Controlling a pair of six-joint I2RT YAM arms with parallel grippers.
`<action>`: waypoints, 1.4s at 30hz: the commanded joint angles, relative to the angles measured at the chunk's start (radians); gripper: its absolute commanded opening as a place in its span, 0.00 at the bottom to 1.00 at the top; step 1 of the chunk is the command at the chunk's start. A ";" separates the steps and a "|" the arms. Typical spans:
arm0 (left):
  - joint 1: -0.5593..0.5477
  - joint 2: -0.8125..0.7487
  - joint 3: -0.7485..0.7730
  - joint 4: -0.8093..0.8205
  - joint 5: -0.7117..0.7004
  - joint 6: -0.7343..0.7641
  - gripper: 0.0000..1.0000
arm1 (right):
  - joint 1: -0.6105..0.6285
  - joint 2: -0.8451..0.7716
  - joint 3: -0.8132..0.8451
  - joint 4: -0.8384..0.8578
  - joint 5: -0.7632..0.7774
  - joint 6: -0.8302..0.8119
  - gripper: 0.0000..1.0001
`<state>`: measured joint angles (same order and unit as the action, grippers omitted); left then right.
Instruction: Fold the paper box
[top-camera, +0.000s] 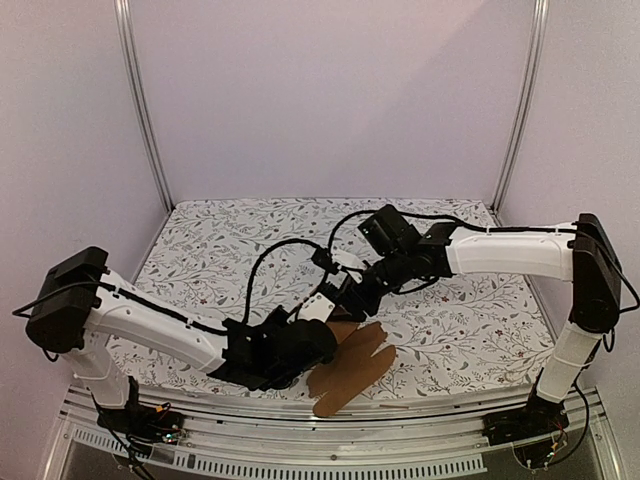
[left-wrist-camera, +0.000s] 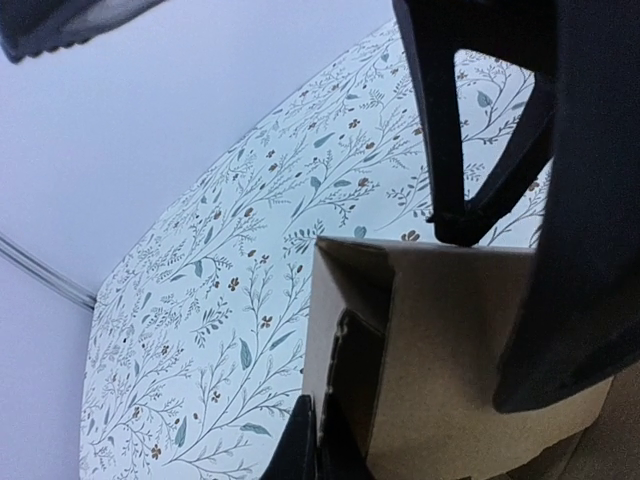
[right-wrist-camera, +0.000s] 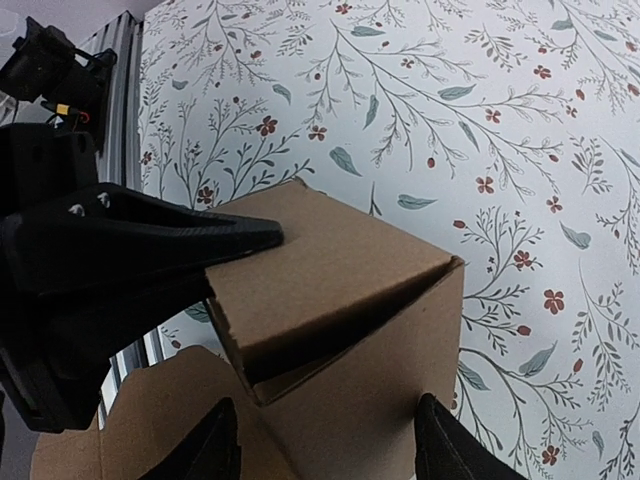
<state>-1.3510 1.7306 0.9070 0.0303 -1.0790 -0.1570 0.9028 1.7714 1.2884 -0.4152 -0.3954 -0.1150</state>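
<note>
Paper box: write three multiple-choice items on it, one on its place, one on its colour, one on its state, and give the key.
1. Where on the table is the paper box?
A. Near edge, around the middle
B. Far left corner
C. Far right corner
2. What colour is it?
A. White
B. Brown
C. Blue
3. What state is it in?
A. Wholly flat
B. Partly raised, flaps unclosed
C. Closed on every side
Key: 1 A, the top view shows it at the near edge; 2 B, it is plain brown card in every view; 3 B, walls stand in the wrist views, yet the flaps lie spread.
</note>
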 joint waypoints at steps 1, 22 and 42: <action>0.015 -0.037 -0.020 -0.018 0.043 -0.030 0.02 | -0.028 -0.040 0.015 -0.067 -0.183 -0.130 0.59; 0.014 -0.098 -0.040 0.012 0.083 -0.035 0.07 | -0.043 0.029 0.065 -0.033 0.065 -0.124 0.61; 0.023 -0.080 -0.071 0.057 0.126 -0.119 0.08 | 0.033 0.106 0.078 -0.015 0.098 -0.106 0.54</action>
<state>-1.3457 1.6440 0.8486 0.0395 -0.9672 -0.2447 0.9348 1.8515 1.3605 -0.4778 -0.3882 -0.2661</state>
